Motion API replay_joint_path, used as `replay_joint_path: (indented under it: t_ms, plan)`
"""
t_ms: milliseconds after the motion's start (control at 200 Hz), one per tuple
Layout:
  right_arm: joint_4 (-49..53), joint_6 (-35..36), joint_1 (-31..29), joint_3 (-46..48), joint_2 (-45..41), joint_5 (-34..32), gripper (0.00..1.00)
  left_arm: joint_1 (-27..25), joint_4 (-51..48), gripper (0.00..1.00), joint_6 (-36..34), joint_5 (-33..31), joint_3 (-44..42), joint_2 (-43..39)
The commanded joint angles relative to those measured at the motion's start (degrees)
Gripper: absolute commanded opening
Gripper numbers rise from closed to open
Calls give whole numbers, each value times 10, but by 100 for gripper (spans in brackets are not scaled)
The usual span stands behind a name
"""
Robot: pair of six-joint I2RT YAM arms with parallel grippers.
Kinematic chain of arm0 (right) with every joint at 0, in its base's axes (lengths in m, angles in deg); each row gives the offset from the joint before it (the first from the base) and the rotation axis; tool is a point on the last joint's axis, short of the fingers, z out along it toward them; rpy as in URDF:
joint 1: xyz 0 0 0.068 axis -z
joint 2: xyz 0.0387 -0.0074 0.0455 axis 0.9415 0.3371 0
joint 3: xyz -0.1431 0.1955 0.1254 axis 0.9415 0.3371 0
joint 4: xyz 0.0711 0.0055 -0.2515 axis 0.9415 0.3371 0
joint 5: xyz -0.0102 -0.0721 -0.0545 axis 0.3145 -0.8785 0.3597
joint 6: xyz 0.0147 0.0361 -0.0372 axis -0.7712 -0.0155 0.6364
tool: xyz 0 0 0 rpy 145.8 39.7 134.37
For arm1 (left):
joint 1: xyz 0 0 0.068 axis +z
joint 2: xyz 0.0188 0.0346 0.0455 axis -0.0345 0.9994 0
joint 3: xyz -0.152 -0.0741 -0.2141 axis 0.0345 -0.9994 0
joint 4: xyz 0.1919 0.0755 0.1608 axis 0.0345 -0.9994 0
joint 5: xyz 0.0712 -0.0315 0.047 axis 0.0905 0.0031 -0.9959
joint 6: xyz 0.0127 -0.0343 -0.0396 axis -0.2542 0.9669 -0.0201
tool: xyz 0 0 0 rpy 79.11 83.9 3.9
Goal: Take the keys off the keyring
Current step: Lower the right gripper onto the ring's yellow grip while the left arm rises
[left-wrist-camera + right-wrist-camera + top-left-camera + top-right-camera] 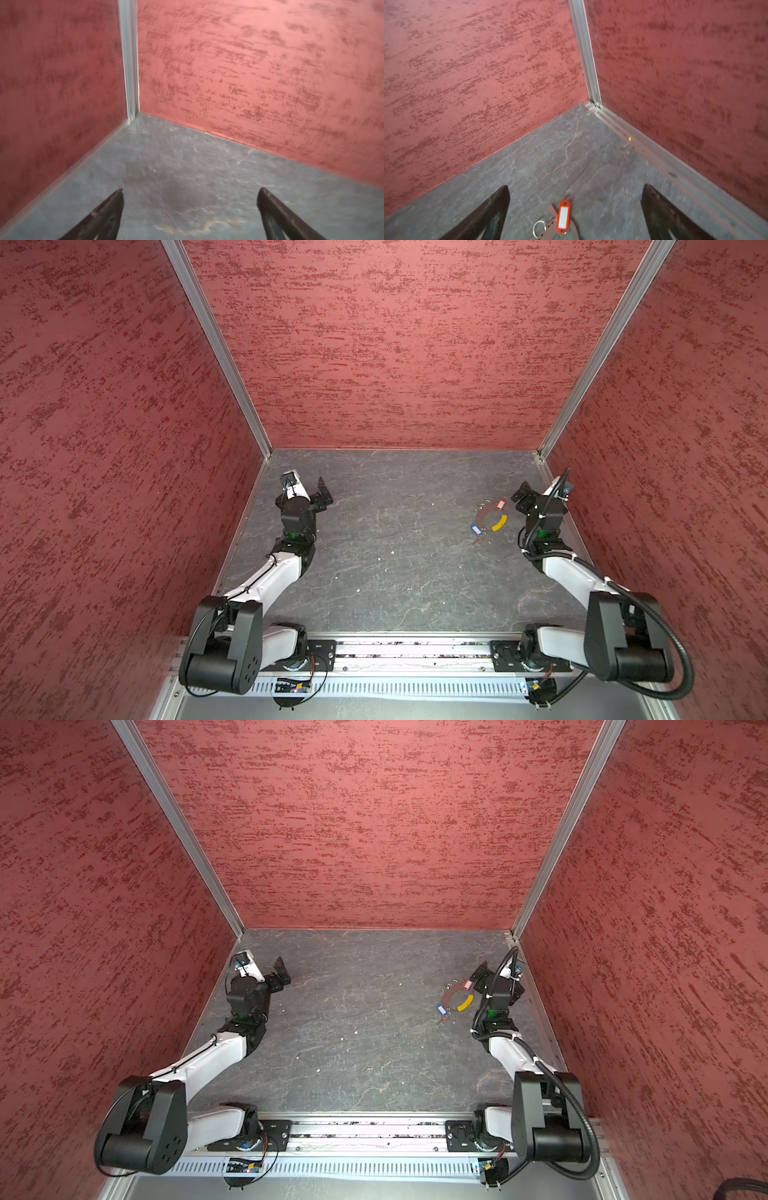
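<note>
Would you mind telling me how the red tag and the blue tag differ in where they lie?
The red tag lies at the far side of the keyring, toward the back wall; the blue tag lies at its near side. The red tag shows between the fingers of the open right gripper in the right wrist view; the blue tag is out of that view. Both have white label windows and lie flat on the table.

Three mottled red walls (pixel 395 344) box in a dark grey, marble-veined floor (pixel 395 572), with silvery aluminium posts (pixel 216 348) at the corners; light glares along the front rail (pixel 415 649).
</note>
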Motion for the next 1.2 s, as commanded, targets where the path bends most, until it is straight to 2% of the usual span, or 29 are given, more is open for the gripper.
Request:
replay_joint_path:
  t_ms: [0,75,160,281,371,441,541,731,811,997,1192]
  plan:
    - [78,-71,4,-6,-16,102,99,37,-235,100,267,14,56,-37]
    - [70,-121,4,4,-7,123,99,81,-209,99,290,121,38,-53]
    - [73,-112,4,-7,12,184,99,132,-155,99,325,244,10,-60]
    - [164,-87,3,-62,62,252,99,142,-83,99,370,291,-29,-60]
    - [188,-88,3,-75,95,263,94,141,-27,99,412,339,-48,-46]
    - [219,-102,3,-95,126,245,92,141,-49,99,407,388,-25,-28]
    - [271,-115,2,-133,171,216,87,129,-110,100,364,453,23,-3]
    - [334,-127,3,-192,241,194,75,91,-149,99,357,428,29,-17]
    - [353,-115,3,-222,266,180,71,94,-140,99,375,432,25,-21]
    - [423,-97,3,-290,325,143,54,115,-61,99,432,502,7,12]
    - [457,-86,3,-319,357,119,48,115,-70,99,406,499,6,10]
